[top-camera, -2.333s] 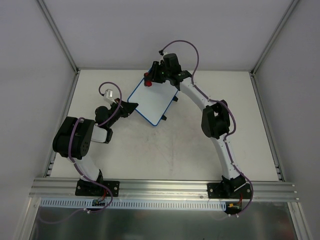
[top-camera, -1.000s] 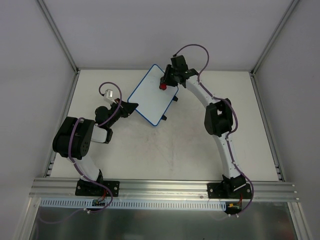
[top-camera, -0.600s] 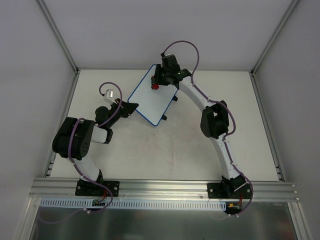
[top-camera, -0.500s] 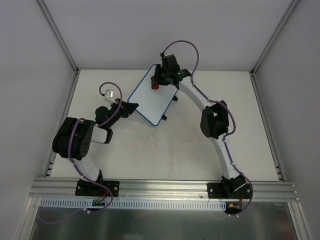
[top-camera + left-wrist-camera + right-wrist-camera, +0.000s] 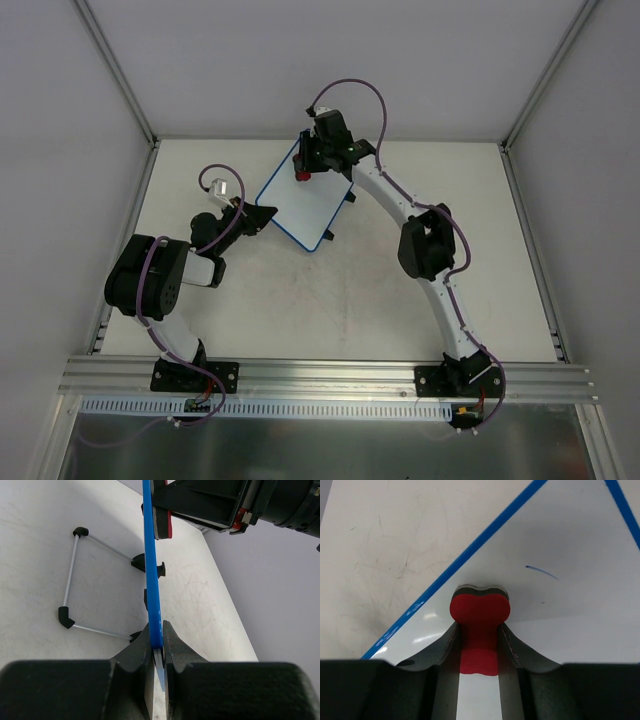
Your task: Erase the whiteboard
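Observation:
The whiteboard (image 5: 305, 208), white with a thin blue rim, lies tilted at the back middle of the table. My left gripper (image 5: 262, 215) is shut on its near-left edge; in the left wrist view the blue rim (image 5: 151, 570) runs edge-on between my jaws. My right gripper (image 5: 303, 170) is shut on the red bone-shaped eraser (image 5: 479, 622) and presses it on the board near the far-left rim. A short blue pen stroke (image 5: 541, 571) shows on the board (image 5: 570, 555) just beyond the eraser. The eraser also shows in the left wrist view (image 5: 163, 522).
A thin wire stand (image 5: 70, 580) with black corner pieces lies on the table under the board. A small white and grey camera (image 5: 217, 186) sits on my left gripper, left of the board. Two black tabs (image 5: 349, 197) stick out on the board's right edge.
My right gripper has swept the eraser across the board's far end, first to the right, then back left towards the far-left rim. The left gripper and board have stayed put.

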Action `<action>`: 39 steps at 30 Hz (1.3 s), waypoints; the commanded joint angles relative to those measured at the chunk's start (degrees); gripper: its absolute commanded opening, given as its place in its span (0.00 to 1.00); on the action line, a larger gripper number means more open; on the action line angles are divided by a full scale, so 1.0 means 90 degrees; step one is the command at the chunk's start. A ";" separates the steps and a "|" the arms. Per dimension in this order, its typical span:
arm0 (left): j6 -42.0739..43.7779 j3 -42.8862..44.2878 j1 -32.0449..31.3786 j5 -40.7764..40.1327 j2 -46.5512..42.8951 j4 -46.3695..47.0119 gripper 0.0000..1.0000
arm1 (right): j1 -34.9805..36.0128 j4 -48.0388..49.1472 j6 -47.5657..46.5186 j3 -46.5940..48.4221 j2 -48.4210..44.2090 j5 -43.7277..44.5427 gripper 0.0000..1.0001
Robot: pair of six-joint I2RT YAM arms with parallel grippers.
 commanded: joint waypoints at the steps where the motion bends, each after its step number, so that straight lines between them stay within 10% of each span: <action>1: 0.0509 -0.0054 -0.0331 0.0751 -0.0158 0.2178 0.00 | 0.0314 0.0104 -0.0267 -0.0088 -0.0376 -0.0427 0.00; 18: 0.0528 -0.0034 -0.0341 0.0849 -0.0158 0.2178 0.00 | -0.0388 -0.0091 0.0963 -0.0215 0.0063 0.0921 0.00; 39: 0.0880 0.0015 -0.0507 0.1054 -0.0285 0.2178 0.00 | -0.0711 0.0280 0.1121 -0.0245 -0.0102 -0.0388 0.00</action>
